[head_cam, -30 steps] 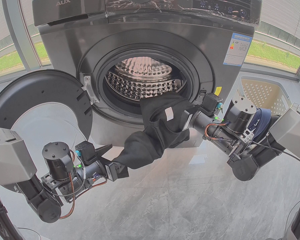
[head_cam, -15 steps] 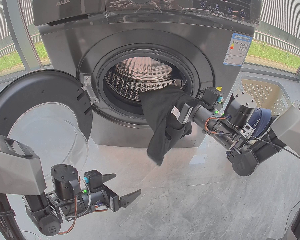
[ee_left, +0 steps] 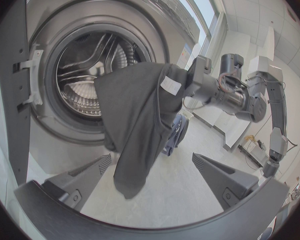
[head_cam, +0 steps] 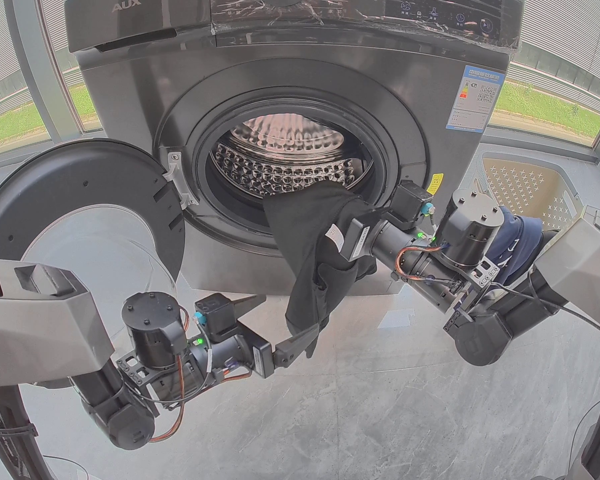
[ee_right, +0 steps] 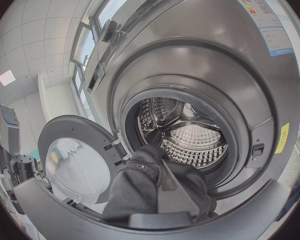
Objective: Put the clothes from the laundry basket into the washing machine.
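A grey front-loading washing machine point(head_cam: 280, 68) stands at the far side of the scene, its round door point(head_cam: 80, 188) swung open to the left and its shiny metal drum point(head_cam: 280, 148) in plain sight. The right pincer point(head_cam: 343, 238) is clenched on a black garment point(head_cam: 307, 235) just in front of the right part of the opening. The top of the cloth lies bunched against the lower rim of the opening, and the rest hangs down in a long fold towards the pale stone floor point(head_cam: 353, 401). The left pincer point(head_cam: 277, 325) is low and nearer, left of centre, with its fingers spread wide and gripping nothing. The hanging end of the black garment dangles between those fingers; whether it touches one of them cannot be told. To the right of the machine sits a cream laundry basket point(head_cam: 533, 188) with a pierced wall. A blue garment point(head_cam: 520, 241) lies at the basket's near edge, partly behind the right arm.
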